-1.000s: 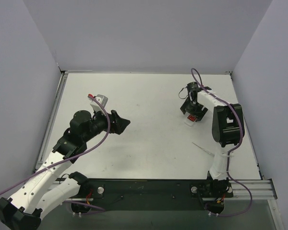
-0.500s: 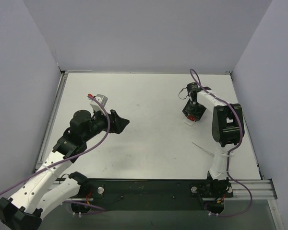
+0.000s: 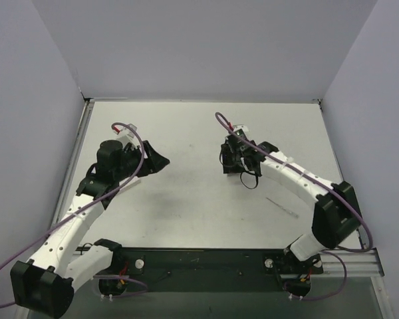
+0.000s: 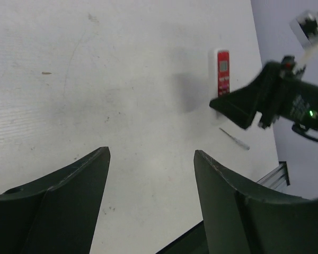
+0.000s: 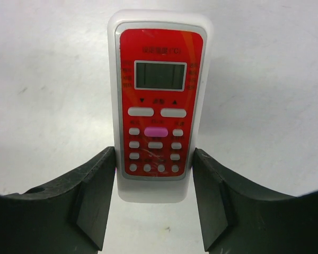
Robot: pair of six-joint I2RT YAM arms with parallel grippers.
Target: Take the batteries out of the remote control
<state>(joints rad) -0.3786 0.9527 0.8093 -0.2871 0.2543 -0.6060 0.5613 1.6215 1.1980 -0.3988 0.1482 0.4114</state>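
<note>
Your right jaws are clenching the remote control [image 5: 158, 95] by its lower end, one finger [image 5: 98, 185] pressing on each long white edge. They are holding it clear of the desk [image 3: 186, 206] near the middle, and in the left wrist view its shadow is falling apart from it. Your left jaws are standing released, with only bare desk showing between them, hovering well apart from the remote on the left side. The batteries are not showing anywhere. The red button face is pointing at both wrist cameras, so the back is facing away, and I am judging that they are sitting inside.

Here is what you are risking. The hold is sitting on smooth plastic near one end, so the long free end is acting as a lever. If your left jaws are pushing hard on the back, the remote is likely to be twisting or sliding out. Loosened batteries could be dropping and rolling across the desk. A thin sliver [image 3: 279, 205] is lying to the right of the remote, and a careless sweep could be knocking it away.
</note>
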